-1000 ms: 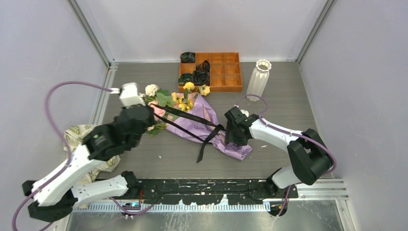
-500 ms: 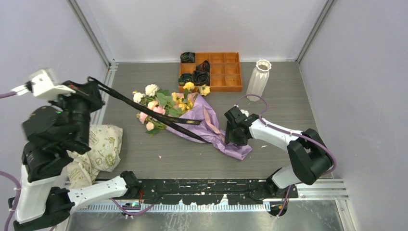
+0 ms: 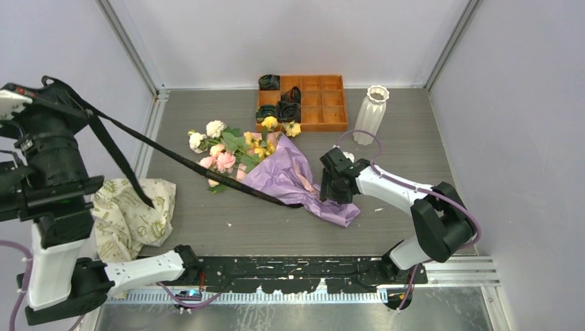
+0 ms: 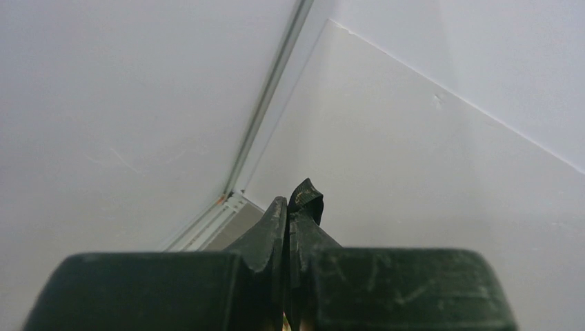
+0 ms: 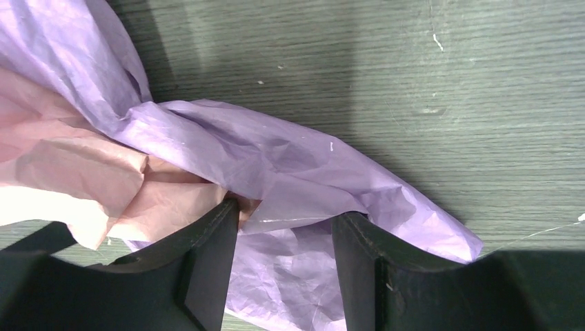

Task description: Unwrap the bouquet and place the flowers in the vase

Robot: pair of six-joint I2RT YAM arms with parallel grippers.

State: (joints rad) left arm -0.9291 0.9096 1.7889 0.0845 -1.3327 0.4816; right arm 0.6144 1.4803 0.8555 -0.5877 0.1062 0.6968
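The step in hand looks like pulling the black ribbon free of the bouquet. The left gripper, high at the upper left of the overhead view, is clamped tight on one end of the ribbon. From there the band runs taut, down and right, to the purple paper at the middle of the table.

To do this well, the pull should run along the ribbon's own line, away from the bundle, so that the strap slides out rather than dragging the flowers with it. The right gripper should bear down on the wrap's lower right end as an anchor. A slow draw suits crinkled tissue that probably tears easily.

The flowers lie left of centre, blooms toward the upper left and stems running into the paper. The vase stands upright, well apart at the upper right, beside the orange tray.

Several things are hard to read:
- The right jaws stand partly apart with a fold of paper bulging between them. Whether they pinch it or only pin it down, I cannot tell.
- The ribbon's far end disappears under the paper's edge, so any remaining knot is hidden.
- The left wrist view shows only walls and a scrap of ribbon — almost nothing of the table.
- The beige patterned paper at lower left is partly hidden behind the left arm.
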